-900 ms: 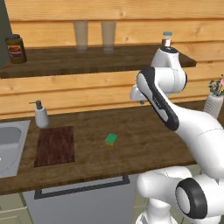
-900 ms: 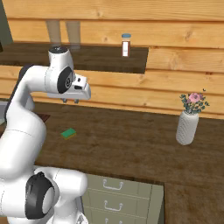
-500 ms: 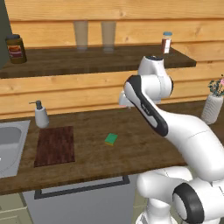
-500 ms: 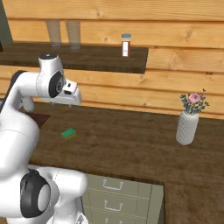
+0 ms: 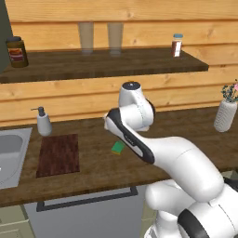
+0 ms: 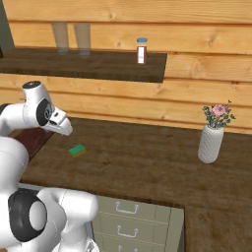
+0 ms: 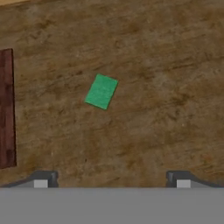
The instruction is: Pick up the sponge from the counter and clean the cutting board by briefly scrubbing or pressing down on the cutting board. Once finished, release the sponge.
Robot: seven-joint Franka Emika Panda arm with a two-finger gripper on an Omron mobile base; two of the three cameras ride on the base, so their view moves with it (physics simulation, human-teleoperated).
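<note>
The sponge (image 5: 118, 147) (image 6: 77, 149) lies flat on the counter (image 5: 93, 174), its green top (image 7: 101, 91) facing up. My gripper (image 7: 112, 181) hangs above it, open, its two fingertips far apart with nothing between them. In the hand view the sponge sits ahead of the tips and a little left of centre. The dark reddish cutting board (image 5: 58, 155) (image 7: 5, 109) lies flat on the counter to the sponge's left, apart from it. In the left base view my arm covers part of the counter just right of the sponge.
A grey sink (image 5: 9, 153) and a soap dispenser (image 5: 43, 122) stand left of the board. A white vase with flowers (image 5: 225, 111) (image 6: 211, 140) stands far right. The wall shelf (image 5: 102, 62) carries a jar (image 5: 16, 51), two glasses and a spice bottle (image 6: 141, 50).
My arm has swung left and lower, bringing the hand over the sponge. The sponge and the board have stayed put.
</note>
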